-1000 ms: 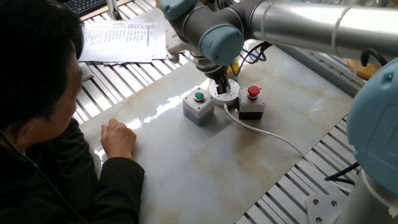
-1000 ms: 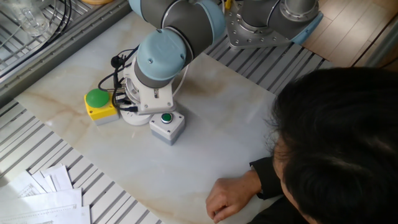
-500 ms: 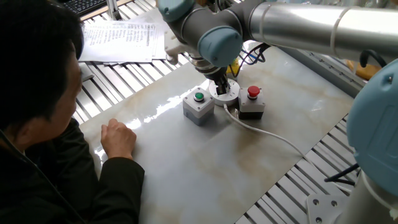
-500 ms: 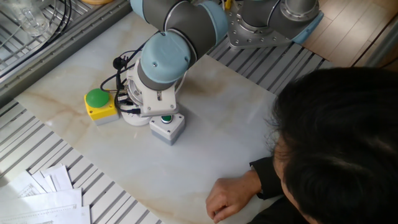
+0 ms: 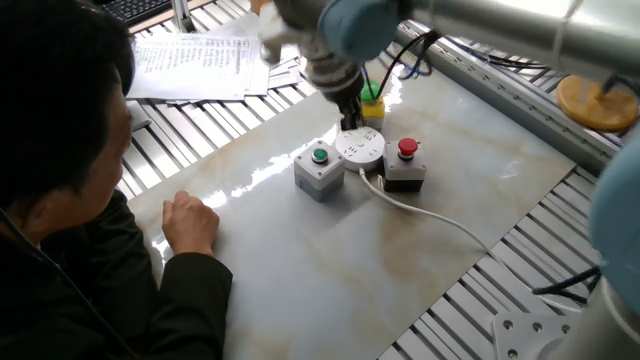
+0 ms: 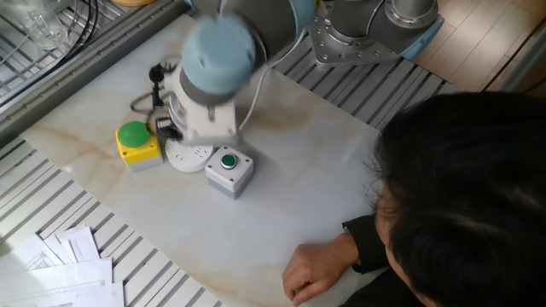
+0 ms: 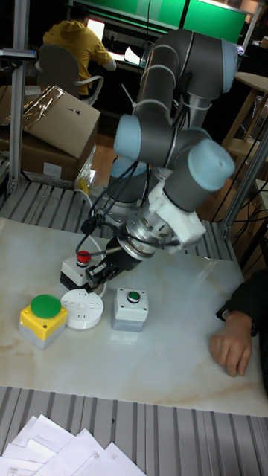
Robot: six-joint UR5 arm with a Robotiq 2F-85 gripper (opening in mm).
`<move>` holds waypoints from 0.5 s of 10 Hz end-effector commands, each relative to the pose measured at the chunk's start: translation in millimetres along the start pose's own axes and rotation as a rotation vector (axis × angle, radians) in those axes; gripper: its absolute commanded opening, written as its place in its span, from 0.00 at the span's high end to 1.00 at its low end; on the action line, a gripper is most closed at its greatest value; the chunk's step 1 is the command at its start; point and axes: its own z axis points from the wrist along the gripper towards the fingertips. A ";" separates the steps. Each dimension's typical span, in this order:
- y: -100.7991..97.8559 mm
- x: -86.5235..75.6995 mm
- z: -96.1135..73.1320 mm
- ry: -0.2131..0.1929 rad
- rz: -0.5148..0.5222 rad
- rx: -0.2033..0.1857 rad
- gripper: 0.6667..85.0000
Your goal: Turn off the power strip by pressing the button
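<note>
The power strip (image 5: 360, 150) is a round flat white disc with socket holes, lying between two grey button boxes; its thick white cable (image 5: 430, 214) runs off to the lower right. My gripper (image 5: 350, 118) hangs just above the disc's far edge, blurred by motion and clear of the top face. In the tall fixed view the gripper (image 7: 95, 277) sits above and slightly behind the power strip (image 7: 80, 309). In the other fixed view the arm's wrist covers part of the power strip (image 6: 189, 156). No view shows the fingertips clearly enough to judge a gap.
A grey box with a green button (image 5: 319, 166) stands left of the disc, a grey box with a red button (image 5: 405, 164) right of it, and a yellow box with a green cap (image 7: 43, 318) beside it. A person's hand (image 5: 190, 222) rests on the table. Papers (image 5: 195, 60) lie at the back.
The gripper was down on the power strip's top face; it has now risen off it and the arm is swinging away, blurred by motion.
</note>
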 end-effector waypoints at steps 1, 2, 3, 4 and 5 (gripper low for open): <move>-1.8 -16.6 -39.7 -0.193 0.280 -0.098 1.00; 2.1 -16.4 -50.8 -0.233 0.365 -0.133 1.00; -2.3 -13.6 -56.1 -0.253 0.406 -0.117 1.00; -2.2 -8.2 -59.6 -0.254 0.426 -0.109 1.00; 0.1 -8.5 -64.1 -0.273 0.442 -0.114 1.00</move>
